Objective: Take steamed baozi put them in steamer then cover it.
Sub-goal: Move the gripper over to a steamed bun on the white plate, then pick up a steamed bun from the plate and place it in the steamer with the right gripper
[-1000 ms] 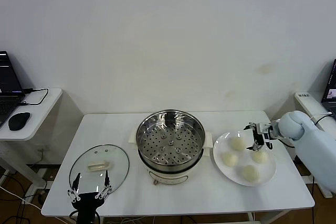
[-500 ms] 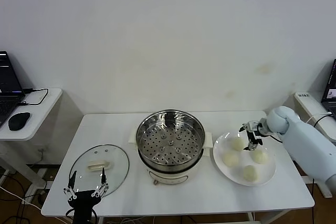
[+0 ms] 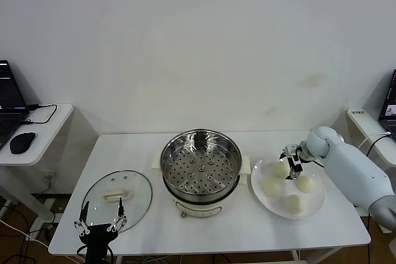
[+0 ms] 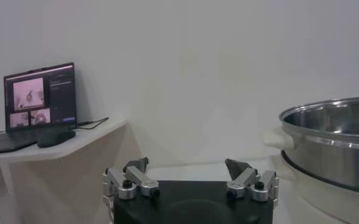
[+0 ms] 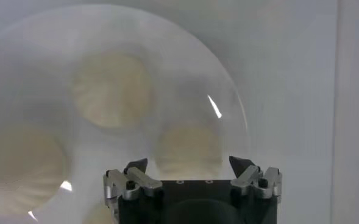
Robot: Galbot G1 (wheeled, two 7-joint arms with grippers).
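Note:
Four cream-white baozi lie on a white plate (image 3: 318, 200) at the right: (image 3: 279, 168), (image 3: 270, 187), (image 3: 305, 183), (image 3: 294, 203). My right gripper (image 3: 292, 162) is open and empty just above the plate, between the two far baozi. In the right wrist view the open gripper (image 5: 188, 163) hangs over one baozi (image 5: 188, 149), with others (image 5: 112, 88) farther off. The steel steamer (image 3: 201, 170) stands empty at the table's middle. The glass cover (image 3: 116, 197) lies flat at the left. My left gripper (image 3: 99, 221) is open at the cover's front edge.
A side table at the left holds a laptop (image 3: 9, 100) and a mouse (image 3: 22, 143). Another screen (image 3: 390, 104) stands at the far right. The left wrist view shows the steamer's wall (image 4: 331, 143) and that laptop (image 4: 39, 97).
My right gripper has moved left and towards the far-left baozi on the plate. My left gripper stayed at about the same height at the table's front edge.

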